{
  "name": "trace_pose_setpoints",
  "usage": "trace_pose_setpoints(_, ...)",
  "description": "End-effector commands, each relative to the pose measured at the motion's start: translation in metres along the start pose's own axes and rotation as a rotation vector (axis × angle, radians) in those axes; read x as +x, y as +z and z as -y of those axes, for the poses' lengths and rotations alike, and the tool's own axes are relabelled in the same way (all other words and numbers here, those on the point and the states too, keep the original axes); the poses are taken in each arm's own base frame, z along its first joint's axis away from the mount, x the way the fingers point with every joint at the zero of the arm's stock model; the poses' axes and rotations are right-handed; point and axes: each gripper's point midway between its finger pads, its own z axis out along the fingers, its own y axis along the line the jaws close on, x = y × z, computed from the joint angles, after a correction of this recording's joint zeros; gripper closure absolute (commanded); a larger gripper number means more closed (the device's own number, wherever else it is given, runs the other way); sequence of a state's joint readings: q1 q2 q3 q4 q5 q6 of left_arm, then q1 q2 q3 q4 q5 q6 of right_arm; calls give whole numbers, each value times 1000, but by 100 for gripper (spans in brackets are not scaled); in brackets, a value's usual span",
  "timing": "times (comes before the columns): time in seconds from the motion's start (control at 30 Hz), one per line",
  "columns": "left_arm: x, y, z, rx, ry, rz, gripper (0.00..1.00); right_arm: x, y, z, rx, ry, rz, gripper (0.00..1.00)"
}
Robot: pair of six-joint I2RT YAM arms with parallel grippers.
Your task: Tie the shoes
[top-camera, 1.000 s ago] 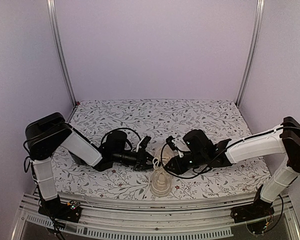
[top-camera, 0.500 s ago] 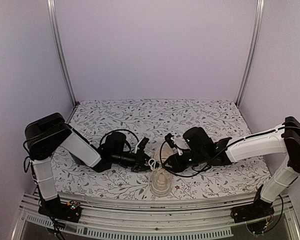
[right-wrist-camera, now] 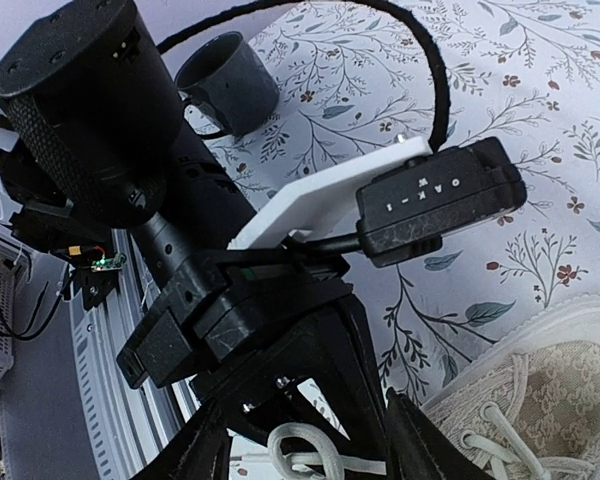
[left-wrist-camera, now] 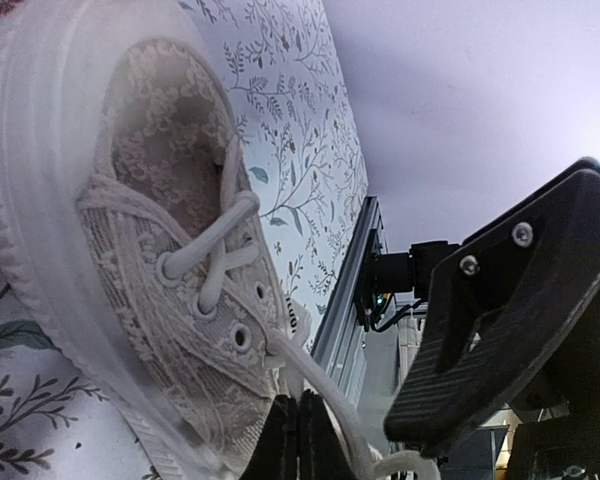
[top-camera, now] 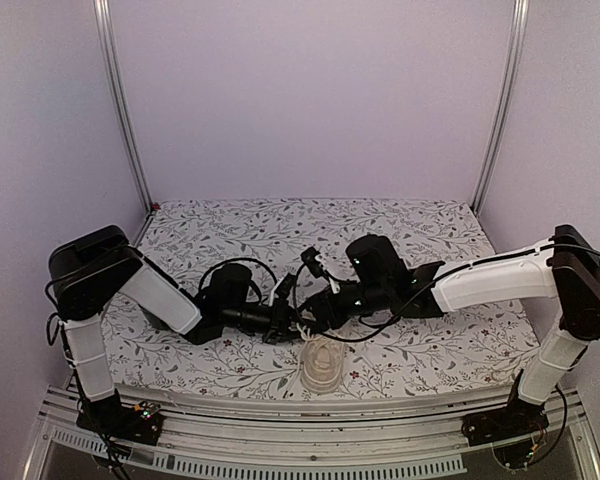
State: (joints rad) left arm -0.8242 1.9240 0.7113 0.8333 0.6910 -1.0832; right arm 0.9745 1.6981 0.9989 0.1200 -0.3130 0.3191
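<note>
Sneaker [top-camera: 321, 366] unmoved, left fingers [left-wrist-camera: 280, 446] clamped on its lace [left-wrist-camera: 284, 352], right fingers [right-wrist-camera: 414, 440] now wider apart and shifted leftward

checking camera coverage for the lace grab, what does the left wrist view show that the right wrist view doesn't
Only the left wrist view: the left gripper shut on a lace running from an upper eyelet.
Only the right wrist view: a dark cup, the left arm seen from outside, and the right gripper open around a lace loop.
Both: the sneaker, its lace and the floral cloth.
</note>
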Motion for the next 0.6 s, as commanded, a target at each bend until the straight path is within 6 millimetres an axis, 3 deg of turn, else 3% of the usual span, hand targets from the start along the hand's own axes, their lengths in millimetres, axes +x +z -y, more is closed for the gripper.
trace_pose_setpoints(0.0,-5,-6,7,12,31,18,100,4,1,-7,-34,-19,-9,46)
trace_pose_setpoints(0.3,-6,-5,9,16,35,20,100,19,4,3,-8,0,-36,59)
trace_pose_setpoints(0.57,-6,-6,7,8,30,24,100,13,0,6,20,-5,-10,96)
